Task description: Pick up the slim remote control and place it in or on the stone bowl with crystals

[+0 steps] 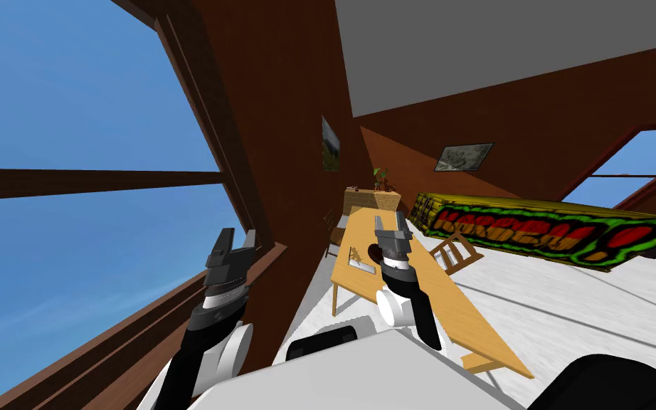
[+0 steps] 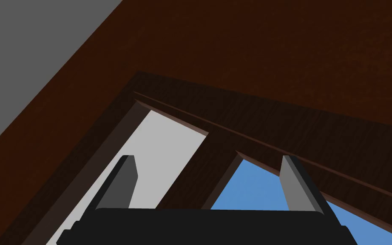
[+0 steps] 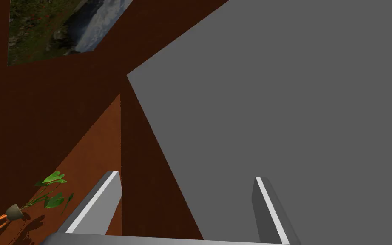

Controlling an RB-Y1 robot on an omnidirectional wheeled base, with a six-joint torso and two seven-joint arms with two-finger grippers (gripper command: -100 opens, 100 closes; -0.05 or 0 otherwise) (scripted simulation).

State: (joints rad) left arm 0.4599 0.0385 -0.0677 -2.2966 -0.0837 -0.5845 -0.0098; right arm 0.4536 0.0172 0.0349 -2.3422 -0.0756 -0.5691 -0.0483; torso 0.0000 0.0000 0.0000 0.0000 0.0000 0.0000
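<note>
A long light wooden table (image 1: pixel 455 299) stretches away ahead of me. On its near half lie a flat light grey item (image 1: pixel 359 260), perhaps the remote, and a dark round thing (image 1: pixel 373 251), perhaps the bowl; my right hand partly hides it. My right gripper (image 1: pixel 389 222) is raised above that spot, pointing up. Its fingers stand open with nothing between them (image 3: pixel 186 176). My left gripper (image 1: pixel 239 238) is held up beside the window at the left, also open and empty (image 2: pixel 208 161).
A wooden chair (image 1: pixel 456 250) stands right of the table, another chair (image 1: pixel 333 229) at its left. A long cabinet with a colourful graffiti front (image 1: pixel 554 231) runs along the right wall. A potted plant (image 1: pixel 382 178) stands on a wooden cabinet beyond the table's far end.
</note>
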